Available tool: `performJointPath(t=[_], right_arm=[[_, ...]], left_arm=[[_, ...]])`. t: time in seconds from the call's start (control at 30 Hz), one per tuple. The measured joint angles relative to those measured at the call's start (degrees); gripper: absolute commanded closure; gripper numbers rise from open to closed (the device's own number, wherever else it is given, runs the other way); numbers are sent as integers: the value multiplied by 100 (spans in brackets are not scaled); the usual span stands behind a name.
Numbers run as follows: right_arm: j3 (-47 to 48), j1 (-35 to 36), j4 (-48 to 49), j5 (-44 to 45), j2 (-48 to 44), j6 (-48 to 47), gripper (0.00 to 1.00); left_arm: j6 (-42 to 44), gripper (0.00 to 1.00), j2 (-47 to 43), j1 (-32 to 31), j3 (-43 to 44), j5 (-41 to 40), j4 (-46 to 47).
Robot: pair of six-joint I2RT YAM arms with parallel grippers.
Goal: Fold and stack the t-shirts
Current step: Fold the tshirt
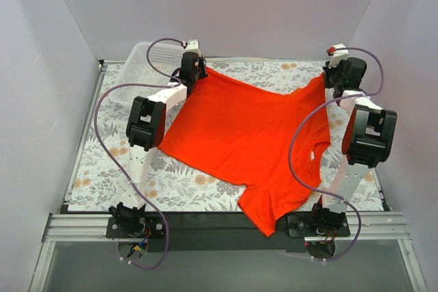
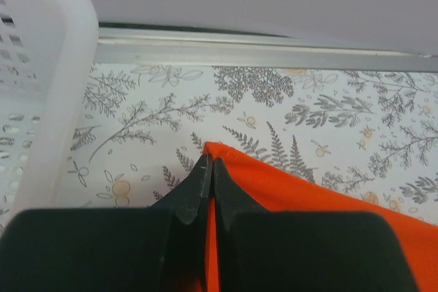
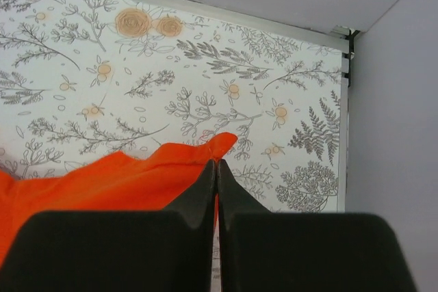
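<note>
The orange-red t-shirt [image 1: 246, 135] is stretched across the floral table, its near part hanging over the front edge. My left gripper [image 1: 194, 72] is shut on the shirt's far left corner [image 2: 226, 152], next to the basket. My right gripper [image 1: 333, 75] is shut on the shirt's far right corner [image 3: 215, 147]. Both corners are held up near the table's back edge. In each wrist view a strip of orange fabric shows between the closed black fingers [image 2: 195, 189] [image 3: 202, 193].
A white plastic mesh basket [image 1: 144, 66] stands at the back left, close to the left gripper; its wall fills the left of the left wrist view [image 2: 48, 87]. Grey walls enclose the table. A metal rail [image 2: 274, 52] runs along the back edge.
</note>
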Motion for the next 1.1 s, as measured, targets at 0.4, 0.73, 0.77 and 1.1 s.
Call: performJointPath(t=[0.4, 0.73, 0.77, 1.1], right_arm=[[623, 186, 199, 210, 334, 192, 99], [-503, 179, 175, -116, -828, 232, 99], [-623, 179, 184, -170, -1032, 234, 99], [-1810, 181, 328, -555, -2524, 295, 99]], left_arm=[[267, 100, 444, 31, 608, -422, 155], [389, 100, 468, 63, 625, -382, 326], [413, 100, 468, 63, 621, -369, 369], [632, 100, 208, 72, -509, -291, 1095]])
